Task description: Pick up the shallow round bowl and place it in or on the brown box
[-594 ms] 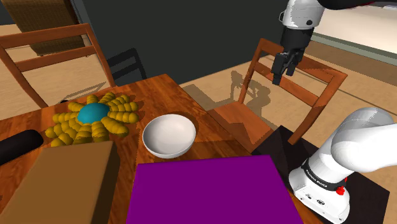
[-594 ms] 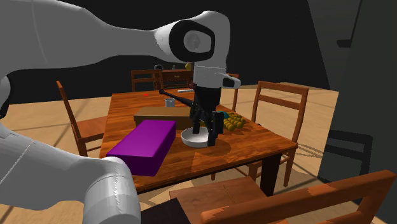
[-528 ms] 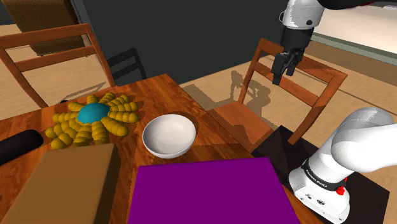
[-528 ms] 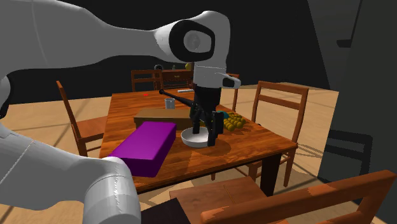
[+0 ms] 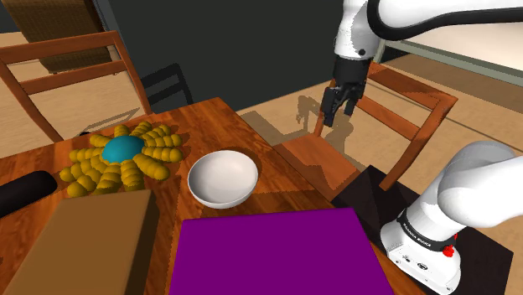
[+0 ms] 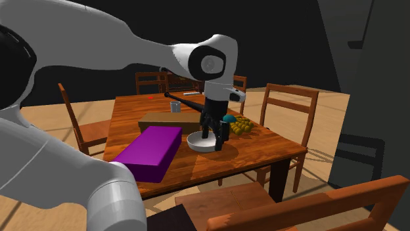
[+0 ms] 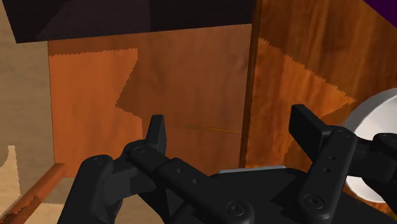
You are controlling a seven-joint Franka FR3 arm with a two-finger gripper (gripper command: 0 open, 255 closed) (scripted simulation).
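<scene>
The shallow round bowl (image 5: 222, 178) is white and sits upright on the wooden table (image 5: 209, 126), between a purple box and a yellow fruit arrangement. The brown box (image 5: 84, 239) lies at the shoulder view's lower left, with the bowl beyond its far corner. My black gripper (image 5: 333, 111) hangs open above a chair seat, off the table's edge and well to the right of the bowl in the shoulder view. In the wrist view the fingers (image 7: 156, 133) stand apart with nothing between them, and the bowl (image 7: 375, 121) shows beside the right finger. The second exterior view has the gripper (image 6: 213, 136) in front of the bowl (image 6: 197, 143).
A purple box (image 5: 272, 251) lies just in front of the bowl. Yellow fruit around a teal centre (image 5: 124, 155) sits left of the bowl. A black cylinder (image 5: 25, 191) lies at the far left. Wooden chairs (image 5: 377, 126) ring the table. My stand (image 5: 427, 243) is at lower right.
The arm has swung to the shoulder view's left and slightly down, bringing the open gripper closer to the table edge. The bowl and boxes have not moved.
</scene>
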